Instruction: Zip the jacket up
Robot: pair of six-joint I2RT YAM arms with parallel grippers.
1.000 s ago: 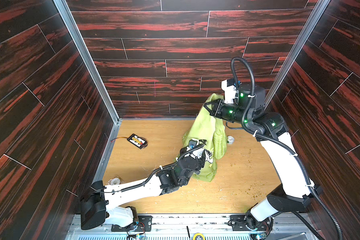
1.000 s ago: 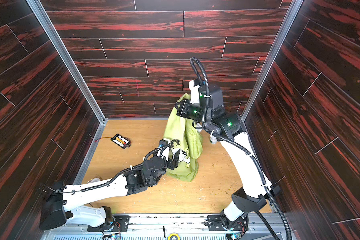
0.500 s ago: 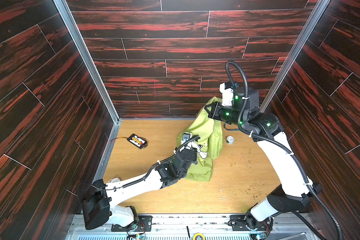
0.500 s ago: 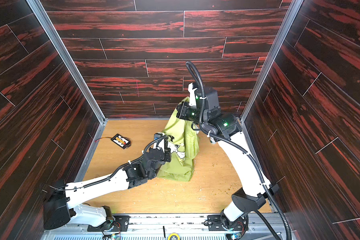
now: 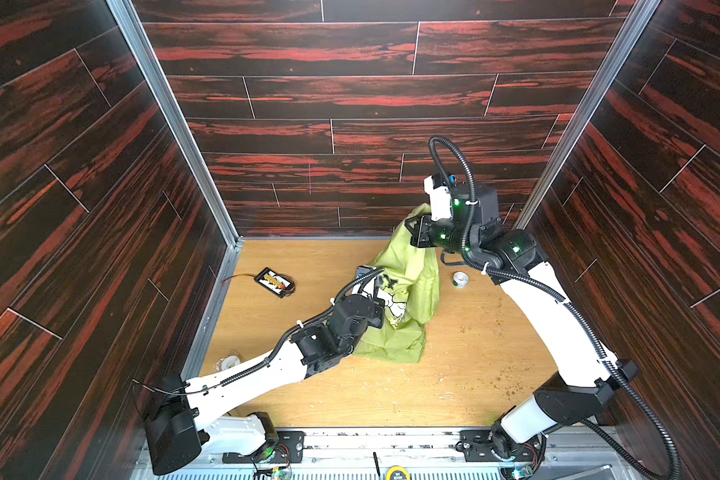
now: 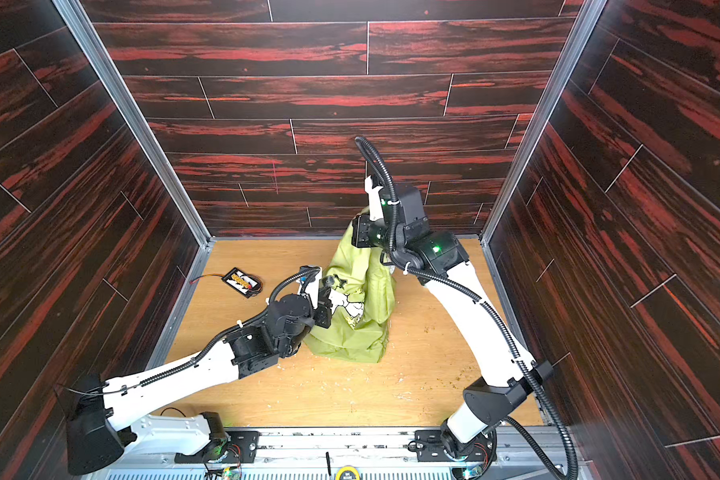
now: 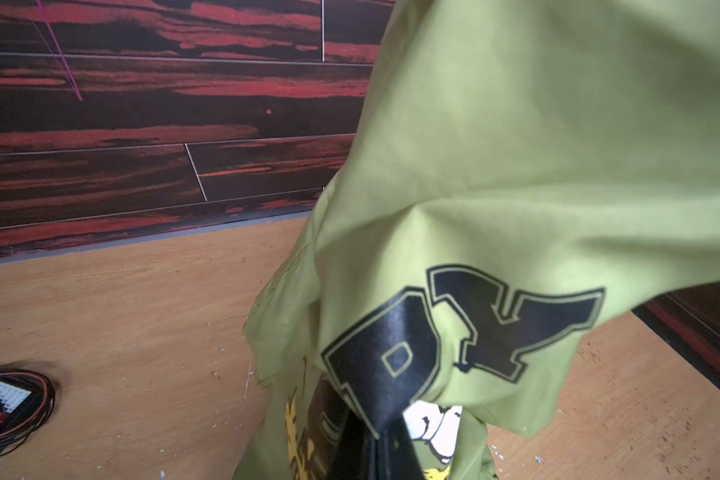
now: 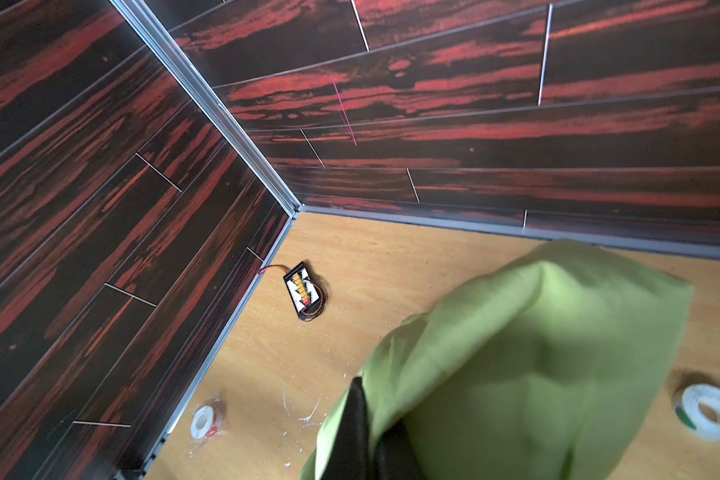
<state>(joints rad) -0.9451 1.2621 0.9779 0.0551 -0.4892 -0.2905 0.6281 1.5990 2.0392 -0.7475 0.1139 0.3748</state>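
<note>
The lime-green jacket [image 5: 416, 274] [image 6: 371, 274] hangs bunched from near the back wall down to the wooden floor. My right gripper [image 5: 412, 226] [image 6: 355, 232] is shut on its top, where green cloth wraps the dark fingers [image 8: 356, 419] in the right wrist view. My left gripper [image 5: 381, 291] [image 6: 327, 291] is shut on the jacket at mid-height, on the print. In the left wrist view its gripper [image 7: 375, 434] pinches a fold bearing black block letters [image 7: 454, 332]. A white cartoon print [image 7: 433, 424] shows just beside it.
A small black board with red and black wires [image 5: 276, 281] [image 8: 304, 291] lies at the back left. One tape roll [image 5: 460, 279] [image 8: 709, 411] sits right of the jacket. Another roll [image 5: 230, 362] [image 8: 203, 420] lies by the left wall. Dark wood-patterned walls close in three sides.
My left gripper has shut on the jacket's printed part and shifted a little left. The right gripper, still holding the top, has come down slightly and the cloth has followed.
</note>
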